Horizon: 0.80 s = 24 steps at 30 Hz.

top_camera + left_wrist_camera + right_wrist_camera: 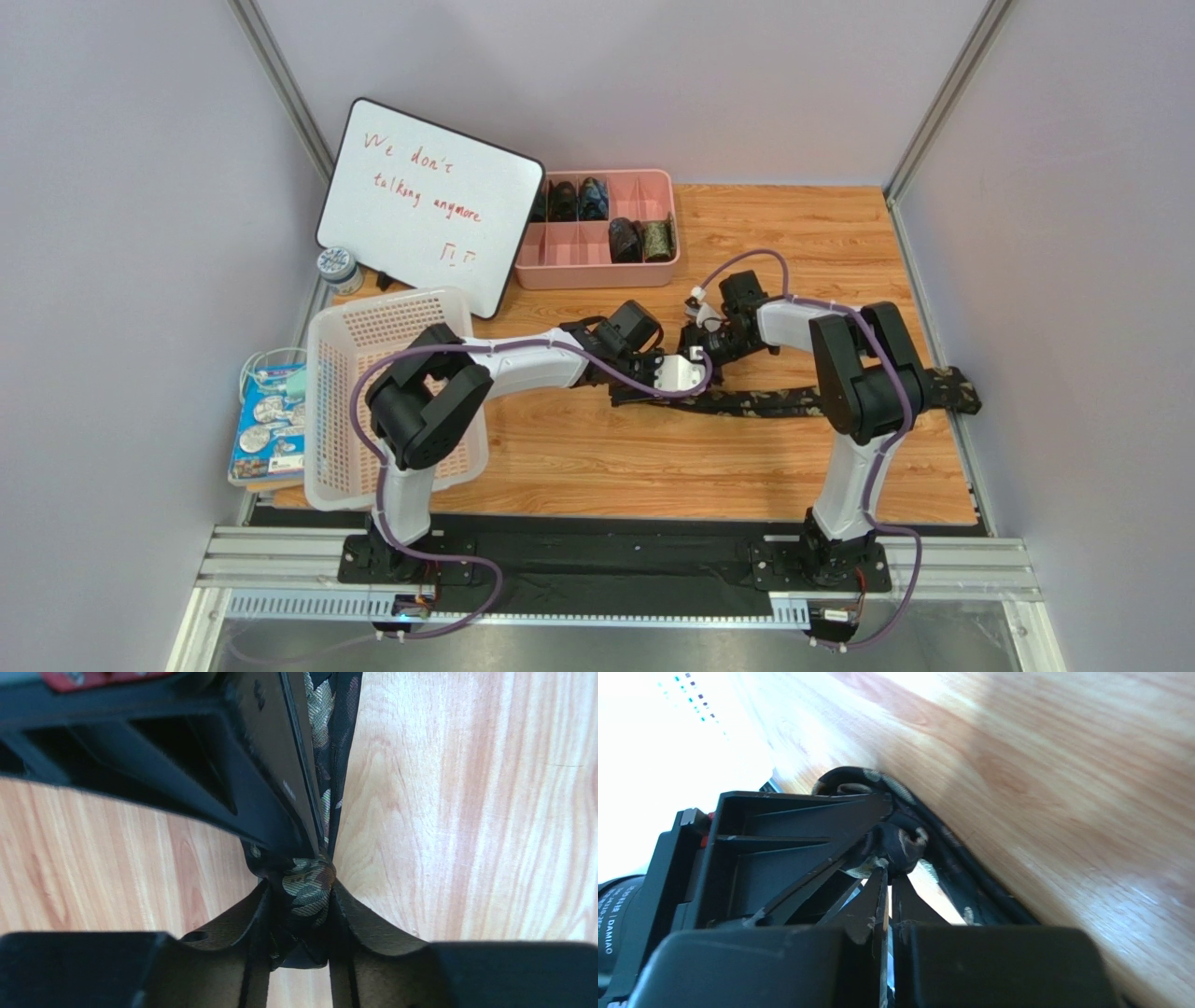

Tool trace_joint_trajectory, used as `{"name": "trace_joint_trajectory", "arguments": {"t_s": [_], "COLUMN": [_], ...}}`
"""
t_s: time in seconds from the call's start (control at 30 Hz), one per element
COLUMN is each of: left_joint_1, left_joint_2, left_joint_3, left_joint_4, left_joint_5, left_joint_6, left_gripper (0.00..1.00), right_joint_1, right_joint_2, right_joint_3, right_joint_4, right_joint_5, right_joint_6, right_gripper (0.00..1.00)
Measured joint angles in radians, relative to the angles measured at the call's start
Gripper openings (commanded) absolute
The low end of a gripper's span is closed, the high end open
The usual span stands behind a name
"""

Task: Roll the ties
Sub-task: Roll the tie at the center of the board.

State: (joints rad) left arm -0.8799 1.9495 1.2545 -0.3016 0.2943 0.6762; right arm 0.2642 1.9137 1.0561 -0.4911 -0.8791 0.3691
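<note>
Gripping the tie's [330, 756] rolled end with the left claw [301, 901], centre frame, to keep the coil tight; apparently steadying it with closed right claw [889, 878].

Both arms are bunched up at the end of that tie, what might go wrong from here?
The roll is small; if the left tool loosens, it may spring open. The right tool is shut close against the left one, so they may collide. The tie's flat tail runs under the right arm and may drag crooked.
</note>
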Motion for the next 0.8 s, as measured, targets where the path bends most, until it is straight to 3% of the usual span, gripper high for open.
{"name": "trace_joint_trajectory", "arguments": {"t_s": [0.43,0.5,0.63,0.8], "left_joint_1": [0.054,0.061,0.072,0.073], "left_joint_2": [-0.060,-0.075,-0.108,-0.148], "left_joint_3": [-0.043,-0.050,-0.071,-0.084], "left_joint_4": [-0.070,-0.071,-0.055,-0.020], "left_joint_5": [0.044,0.044,0.045,0.051], "left_joint_6": [-0.170,-0.195,-0.238,-0.248], "left_gripper": [0.63,0.73,0.84,0.86], "right_joint_1": [-0.005,-0.005,0.000,0.011], "right_joint_2": [-0.001,-0.002,-0.012,-0.048], "right_joint_3": [-0.001,-0.002,-0.005,-0.009], "right_joint_4": [-0.005,-0.003,-0.002,-0.001], "right_joint_5": [0.109,0.110,0.110,0.106], "right_joint_6": [0.002,0.008,0.024,0.035], "right_gripper": [0.00,0.00,0.00,0.00]}}
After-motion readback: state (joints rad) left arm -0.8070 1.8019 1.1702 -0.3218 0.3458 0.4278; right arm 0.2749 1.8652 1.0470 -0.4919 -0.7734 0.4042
